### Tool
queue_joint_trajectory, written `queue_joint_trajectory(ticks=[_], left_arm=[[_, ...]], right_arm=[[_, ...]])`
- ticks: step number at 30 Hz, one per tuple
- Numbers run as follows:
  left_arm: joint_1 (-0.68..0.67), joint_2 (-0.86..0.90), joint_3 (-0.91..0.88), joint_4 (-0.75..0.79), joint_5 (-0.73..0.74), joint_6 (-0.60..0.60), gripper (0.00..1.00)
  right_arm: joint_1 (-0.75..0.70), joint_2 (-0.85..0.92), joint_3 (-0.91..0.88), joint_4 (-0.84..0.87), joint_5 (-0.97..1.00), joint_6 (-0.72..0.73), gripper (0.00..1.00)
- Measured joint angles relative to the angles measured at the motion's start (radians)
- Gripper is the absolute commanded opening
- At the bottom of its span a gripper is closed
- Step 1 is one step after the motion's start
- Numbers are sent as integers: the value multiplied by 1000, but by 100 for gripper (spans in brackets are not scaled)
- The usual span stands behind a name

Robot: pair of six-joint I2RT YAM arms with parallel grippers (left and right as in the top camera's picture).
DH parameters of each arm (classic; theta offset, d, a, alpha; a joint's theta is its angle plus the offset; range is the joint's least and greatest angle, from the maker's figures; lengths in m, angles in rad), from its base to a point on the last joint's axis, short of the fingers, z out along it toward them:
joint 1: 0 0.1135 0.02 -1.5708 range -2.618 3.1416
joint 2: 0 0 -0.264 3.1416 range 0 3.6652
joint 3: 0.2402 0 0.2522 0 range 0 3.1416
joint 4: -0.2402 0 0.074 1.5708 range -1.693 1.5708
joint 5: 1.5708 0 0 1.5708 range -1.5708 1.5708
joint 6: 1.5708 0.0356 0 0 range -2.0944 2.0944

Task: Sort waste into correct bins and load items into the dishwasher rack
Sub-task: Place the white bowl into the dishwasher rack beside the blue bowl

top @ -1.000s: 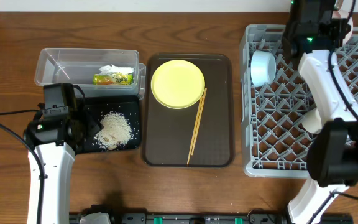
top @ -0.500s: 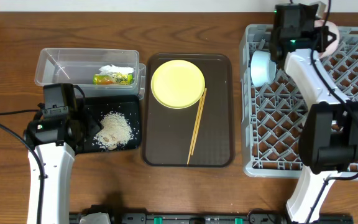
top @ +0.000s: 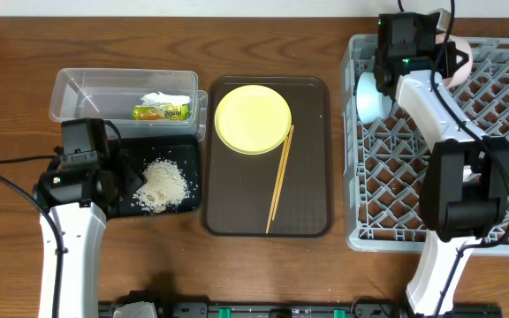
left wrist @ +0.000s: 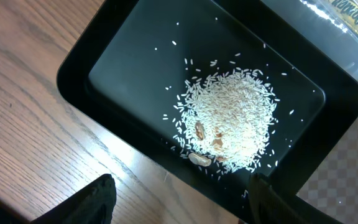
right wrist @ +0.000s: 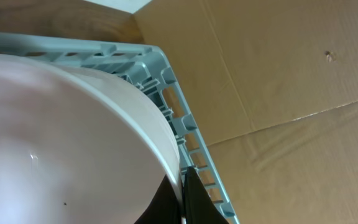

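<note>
Grey rack [top: 387, 177], right of frame: blue bowl [top: 369, 97] on edge at upper left; right hand [right wrist: 182, 193] clenched on white bowl [right wrist: 73, 137] rim at top edge.
Brown tray [top: 237, 194], centre: yellow plate [top: 253, 118], chopsticks [top: 280, 177].
Clear tub [top: 87, 93], upper left: wrapper [top: 162, 108].
Black tray [left wrist: 123, 56], left: rice [left wrist: 232, 121]; left hand [left wrist: 185, 205] released above it.

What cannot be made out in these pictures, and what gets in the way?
1) white bowl: right wrist view, cut off by left and bottom edges; overhead, mostly behind the right arm.
2) wrapper label: overhead, print too small to read.
3) brown bits in the rice: left wrist view, too small to identify.
</note>
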Motion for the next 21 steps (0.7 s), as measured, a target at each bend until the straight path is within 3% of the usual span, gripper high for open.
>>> queue_joint_trajectory(ticks=[13, 21], left_arm=[[0, 0, 0, 0, 0, 0, 71], [0, 0, 0, 0, 0, 0, 71]], right_arm=[[0, -6, 3, -120, -33, 28, 1], [14, -51, 14, -291, -169, 153, 2]])
